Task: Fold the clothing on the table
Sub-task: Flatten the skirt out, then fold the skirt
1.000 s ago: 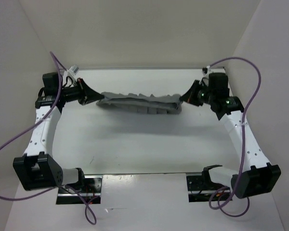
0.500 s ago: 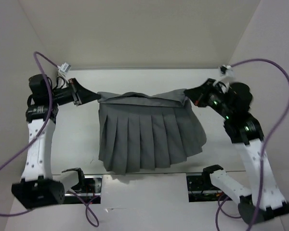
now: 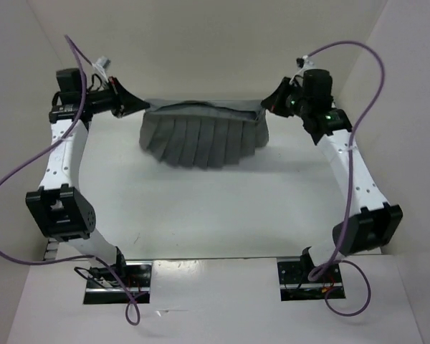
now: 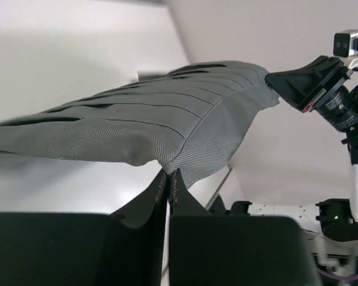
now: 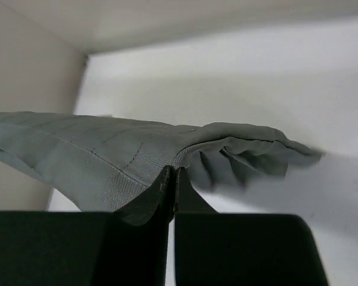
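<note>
Together, the left gripper [image 3: 140, 106] and right gripper [image 3: 270, 106] pinch opposite top corners of the clothing [image 3: 201, 132], fingers clamped tight on the fabric; the grey pleated garment hangs stretched between them over the far part of the table [image 3: 215, 208].

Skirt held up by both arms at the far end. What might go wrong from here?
Left pincer and right pincer each pinch only a thin edge of the skirt, so a corner may slip free. The pleated hem hangs loose over the table and may land bunched.
</note>
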`<state>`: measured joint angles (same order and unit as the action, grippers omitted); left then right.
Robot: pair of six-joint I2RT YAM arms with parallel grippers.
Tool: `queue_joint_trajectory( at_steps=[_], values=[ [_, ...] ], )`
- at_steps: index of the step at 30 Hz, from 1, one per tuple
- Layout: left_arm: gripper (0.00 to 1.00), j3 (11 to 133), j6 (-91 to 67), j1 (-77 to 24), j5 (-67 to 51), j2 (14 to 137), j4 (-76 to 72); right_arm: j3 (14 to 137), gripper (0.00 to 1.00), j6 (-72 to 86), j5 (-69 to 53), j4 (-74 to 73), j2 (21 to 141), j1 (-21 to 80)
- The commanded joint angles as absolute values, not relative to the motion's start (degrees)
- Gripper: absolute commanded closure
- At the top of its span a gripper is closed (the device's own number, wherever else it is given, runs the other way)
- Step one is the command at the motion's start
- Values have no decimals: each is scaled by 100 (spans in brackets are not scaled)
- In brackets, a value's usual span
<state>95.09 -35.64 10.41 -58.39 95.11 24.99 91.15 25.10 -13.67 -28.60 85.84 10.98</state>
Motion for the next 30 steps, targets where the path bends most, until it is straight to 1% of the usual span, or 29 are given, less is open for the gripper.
queue_joint_trajectory(
  at_steps=[1, 4, 5, 7, 8, 9, 12, 13, 14, 17, 19, 23, 27, 30],
  values=[
    [100, 9976, -3665, 1169, -5994, 8808, 2058, 9458, 100, 2057, -834, -2540, 7762, 853],
    [100, 9038, -3665, 1169, -5942, 8421, 1855, 8853, 100, 2004, -958, -2698, 7638, 853],
    [100, 8348, -3665, 1169, -5941, 8281, 1855, 8372, 100, 2065, -1106, -2698, 7577, 853],
    [100, 7606, -3447, 1055, -5872, 8201, 1950, 7808, 100, 2179, -1308, -2698, 7446, 853],
    [100, 7246, -3358, 1055, -5871, 8122, 2021, 7230, 100, 2328, -1475, -2750, 7444, 853],
    [100, 6485, -3288, 985, -5784, 8069, 2074, 6955, 100, 2407, -1546, -2751, 7357, 922],
    [100, 5382, -3156, 827, -5564, 7744, 2127, 6128, 100, 2767, -1547, -3180, 7251, 1080],
    [100, 4805, -3155, 826, -5485, 7647, 2231, 5952, 100, 2873, -1547, -3486, 7251, 1159],
    [100, 4581, -3155, 739, -5406, 7455, 2398, 5654, 100, 3152, -1547, -3698, 7173, 1160],
    [100, 4062, -3094, 686, -5326, 7059, 2898, 5248, 100, 3549, -1767, -4507, 7058, 1335],
    [100, 4008, -3032, 686, -5326, 6743, 3171, 5020, 100, 3761, -1828, -4824, 6891, 1615],
    [100, 3947, -2901, 686, -5360, 6303, 3988, 4703, 100, 4192, -1978, -5377, 6435, 1828],
    [100, 3692, -3154, 686, -5310, 5767, 4140, 4684, 100, 4455, -1978, -5572, 6048, 1828],
    [100, 3612, -3348, 686, -5186, 5766, 3947, 5017, 100, 4614, -1846, -5407, 5977, 1828]
  ],
)
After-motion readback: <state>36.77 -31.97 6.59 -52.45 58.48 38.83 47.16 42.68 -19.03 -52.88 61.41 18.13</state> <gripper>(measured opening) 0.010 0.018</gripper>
